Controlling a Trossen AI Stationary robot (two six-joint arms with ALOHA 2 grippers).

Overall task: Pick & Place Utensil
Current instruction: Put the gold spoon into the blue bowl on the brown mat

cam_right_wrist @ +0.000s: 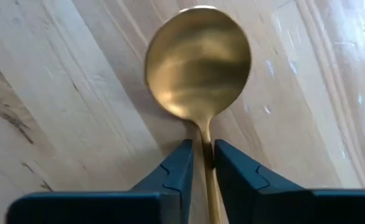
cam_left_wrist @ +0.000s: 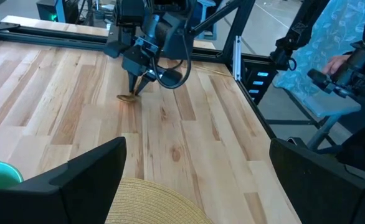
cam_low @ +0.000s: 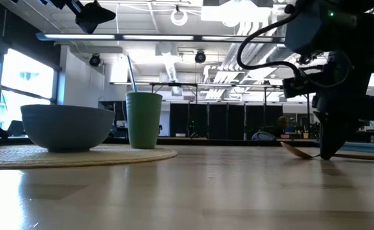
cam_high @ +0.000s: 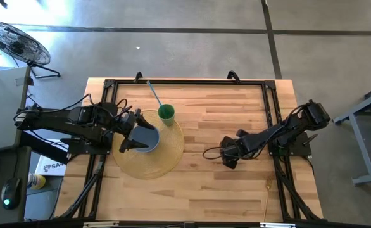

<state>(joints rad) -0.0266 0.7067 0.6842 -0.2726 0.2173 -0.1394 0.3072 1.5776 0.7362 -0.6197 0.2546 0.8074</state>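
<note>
spoon (cam_right_wrist: 198, 62) handle behind right hand (cam_right_wrist: 203, 163)

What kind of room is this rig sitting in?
Probably a lab or workshop, not a home. The floor is bare concrete, a fan stands beside the table, and the low view shows exposed ceiling ducts and strip lights.

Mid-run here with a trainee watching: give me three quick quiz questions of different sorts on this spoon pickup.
1. True or false: the right end effector is closing on the gold spoon's handle.
2. What stands beside the grey bowl on the woven mat? A) green cup B) plate C) fork
3. Fill in: the left end effector hovers above the ____.

Key: 1 true; 2 A, the green cup; 3 bowl.
</note>
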